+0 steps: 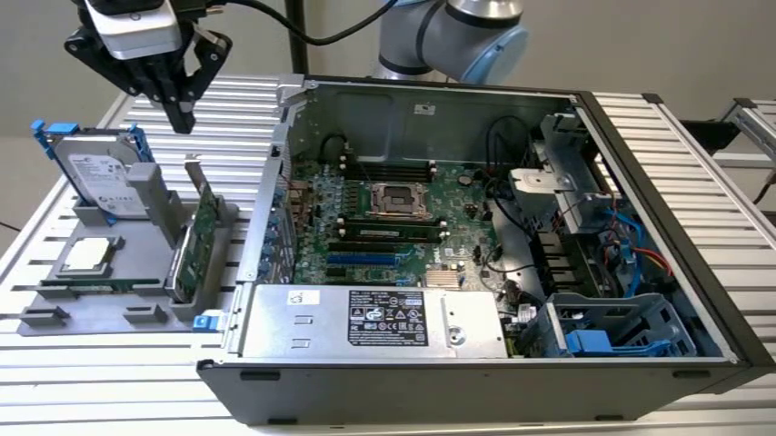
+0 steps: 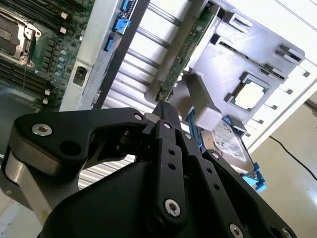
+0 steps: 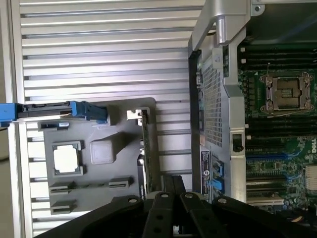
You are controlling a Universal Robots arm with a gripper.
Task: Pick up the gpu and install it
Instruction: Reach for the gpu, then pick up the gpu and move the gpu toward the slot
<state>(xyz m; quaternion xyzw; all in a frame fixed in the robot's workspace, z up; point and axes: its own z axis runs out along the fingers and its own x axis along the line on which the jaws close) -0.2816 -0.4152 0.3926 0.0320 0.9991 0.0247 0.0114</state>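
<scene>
The gpu point(image 1: 198, 234) stands on edge in a slot of the grey holder point(image 1: 136, 289) at the exterior view's left, green card with its silver bracket end up. In both wrist views it appears edge-on as a thin green strip point(image 3: 144, 151) point(image 2: 184, 55). My gripper point(image 1: 184, 116) hangs above and behind the gpu, well clear of it, fingers pointing down. The black fingertips point(image 2: 162, 113) meet with nothing between them, so the gripper point(image 3: 173, 182) is shut and empty.
A silver hard drive in a blue frame point(image 1: 104, 171) and a square processor chip point(image 1: 91, 256) also sit on the holder. The open computer case point(image 1: 661, 195) lies on the slatted table point(image 1: 73, 381), its motherboard point(image 1: 388, 218) exposed and the power supply point(image 1: 376, 320) in front.
</scene>
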